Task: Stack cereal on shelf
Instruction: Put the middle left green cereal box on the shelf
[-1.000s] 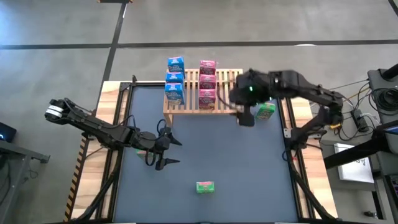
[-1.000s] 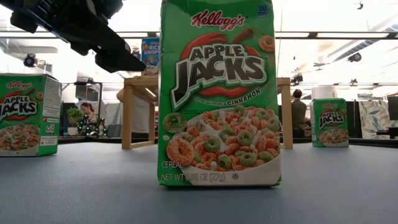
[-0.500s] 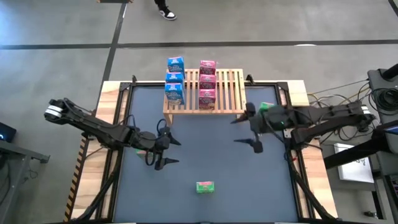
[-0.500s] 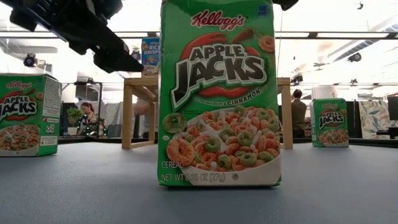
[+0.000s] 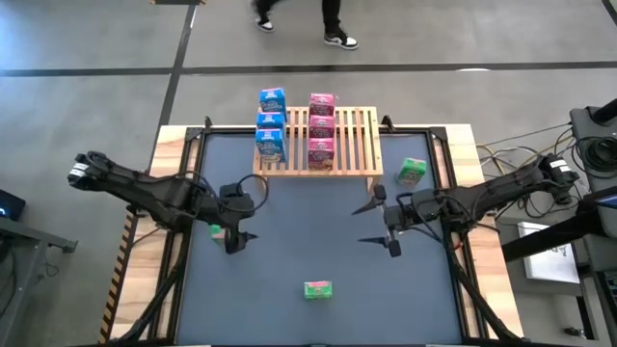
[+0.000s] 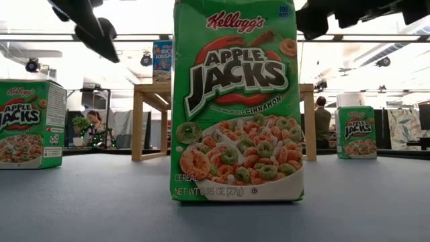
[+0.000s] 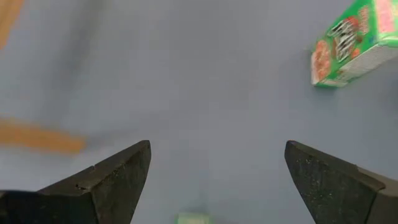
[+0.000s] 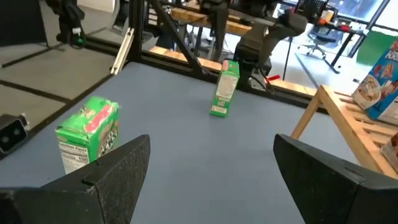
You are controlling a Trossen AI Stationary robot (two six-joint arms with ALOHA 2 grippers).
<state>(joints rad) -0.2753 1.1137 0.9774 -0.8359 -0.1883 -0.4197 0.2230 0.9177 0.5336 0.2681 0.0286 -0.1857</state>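
Right tool (image 5: pixel 379 223) hovers spread near upright green cereal (image 5: pixel 412 172).

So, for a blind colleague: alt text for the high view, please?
Three blue boxes and three pink boxes sit on the slatted light-wood rack; three green boxes remain on the dark table. The left tool and right tool hover open.
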